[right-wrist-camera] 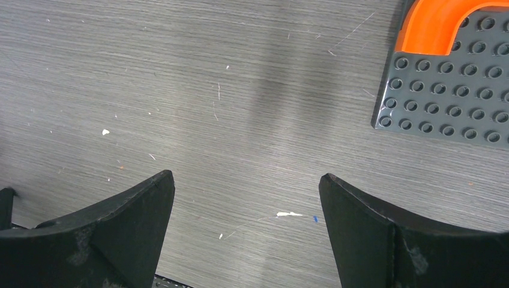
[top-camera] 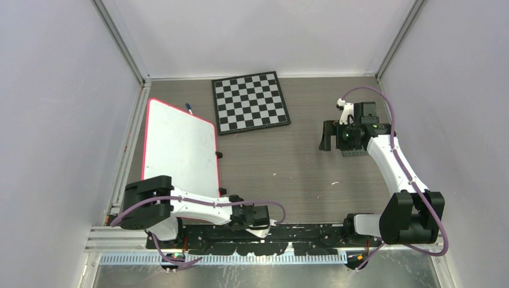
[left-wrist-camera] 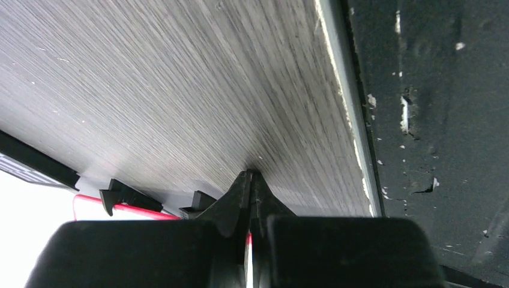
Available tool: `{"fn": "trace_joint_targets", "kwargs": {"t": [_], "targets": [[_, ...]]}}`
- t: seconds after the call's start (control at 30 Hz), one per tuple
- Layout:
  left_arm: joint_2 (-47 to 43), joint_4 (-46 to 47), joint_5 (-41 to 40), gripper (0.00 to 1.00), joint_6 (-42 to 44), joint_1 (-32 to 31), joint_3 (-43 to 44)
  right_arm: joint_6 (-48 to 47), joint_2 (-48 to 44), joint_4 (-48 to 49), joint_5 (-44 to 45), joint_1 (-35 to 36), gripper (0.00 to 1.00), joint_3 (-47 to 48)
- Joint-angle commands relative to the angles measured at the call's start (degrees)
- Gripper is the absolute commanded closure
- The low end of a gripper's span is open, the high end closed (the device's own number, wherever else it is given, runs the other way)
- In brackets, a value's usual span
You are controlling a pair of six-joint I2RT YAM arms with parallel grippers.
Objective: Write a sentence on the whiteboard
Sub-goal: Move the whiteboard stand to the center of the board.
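Observation:
The whiteboard (top-camera: 180, 147) lies at the left of the table, white with a red-pink rim and small black clip feet. No sentence or lettering shows on its face. A pen with a blue end (top-camera: 189, 108) peeks out at its far edge. My left gripper (top-camera: 268, 217) is shut and empty, low at the near edge of the table, right of the board's near corner. In the left wrist view the fingertips (left-wrist-camera: 251, 175) meet, and the board's red rim (left-wrist-camera: 144, 211) shows behind them. My right gripper (top-camera: 327, 135) hangs open and empty over bare table (right-wrist-camera: 246, 180) at the right.
A black-and-white checkered board (top-camera: 249, 101) lies at the back centre. A dark grey studded plate (right-wrist-camera: 444, 90) with an orange curved piece (right-wrist-camera: 435, 24) lies by my right gripper; it also shows in the top view (top-camera: 354, 152). White walls enclose the table.

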Motion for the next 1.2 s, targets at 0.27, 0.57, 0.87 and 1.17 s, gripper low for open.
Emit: {"fn": "trace_joint_targets", "kwargs": {"t": [0.27, 0.57, 0.87, 1.17], "targets": [[3.90, -2.10, 1.99, 0.59, -4.71, 5.77, 6.28, -0.14, -1.02, 1.45, -0.11, -0.12, 0.06, 0.03], [-2.08, -8.28, 16.39, 0.36, -6.65, 18.58, 17.45, -0.49, -0.87, 1.45, -1.77, -0.12, 0.06, -0.04], [2.29, -9.76, 20.79, 0.32, -3.76, 38.09, 26.34, -0.84, -1.98, 2.01, -4.61, -0.12, 0.06, -0.34], [-8.63, -9.88, 22.51, 0.32, -3.66, 42.77, 20.47, 2.49, 0.78, 8.36, -14.97, 4.23, 0.07, 2.72]]}}
